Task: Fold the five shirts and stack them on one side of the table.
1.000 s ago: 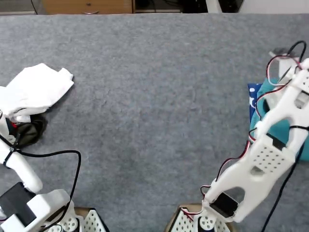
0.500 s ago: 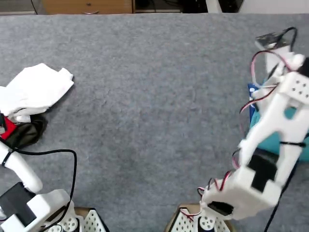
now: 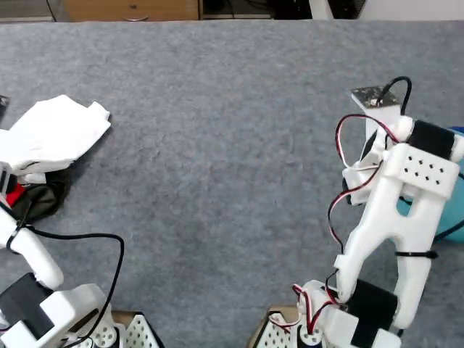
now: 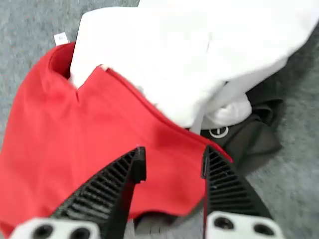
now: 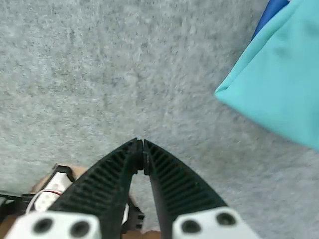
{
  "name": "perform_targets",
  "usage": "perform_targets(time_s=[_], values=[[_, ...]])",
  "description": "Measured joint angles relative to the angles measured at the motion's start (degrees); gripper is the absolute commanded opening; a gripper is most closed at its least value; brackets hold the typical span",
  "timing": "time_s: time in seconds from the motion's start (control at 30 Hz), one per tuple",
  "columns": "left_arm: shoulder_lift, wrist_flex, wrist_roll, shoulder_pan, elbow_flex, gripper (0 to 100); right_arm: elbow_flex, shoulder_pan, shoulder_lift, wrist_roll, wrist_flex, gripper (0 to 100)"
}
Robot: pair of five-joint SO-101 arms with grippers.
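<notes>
This looks like a robotics test bench in an indoor workroom or lab; which of the two cannot be told. The tabletop (image 3: 217,145) is covered from edge to edge in grey felt-like cloth, laid as a work surface. Two white arms of printed plastic stand at its near edge, the left arm (image 3: 32,264) and the right arm (image 3: 391,210), beside perforated bases (image 3: 141,335). Their wiring is bare. Red and white leads (image 3: 344,196) loop along the right arm, a black cable (image 3: 87,233) trails from the left arm, and a small uncased circuit board (image 3: 375,96) sits at the right arm's wrist. Behind the tabletop stands a wooden cabinet (image 3: 130,9) with a drawer knob.
</notes>
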Motion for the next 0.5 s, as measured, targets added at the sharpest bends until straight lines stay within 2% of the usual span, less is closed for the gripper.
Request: perform_targets(time_s=[0.1, 0.27, 0.33, 0.4, 0.5], values=[[2.37, -6.07, -1.93, 0.09, 3.69, 19, 1.58, 1.41, -2.29, -1.67, 0.00, 0.2], [4.92, -6.86, -3.25, 0.18, 4.04, 18, 5.36, 1.85, -7.56, -2.20, 0.00, 0.2], [5.71, -7.03, -3.43, 0.26, 4.04, 12, 7.38, 1.93, -10.11, -2.20, 0.00, 0.2], [5.89, -7.03, -3.34, 0.44, 4.04, 1, 9.49, 1.93, -13.01, -2.20, 0.00, 0.2], [5.89, -7.03, -3.34, 0.53, 4.04, 3, 12.22, 1.93, -17.76, -2.20, 0.00, 0.2]])
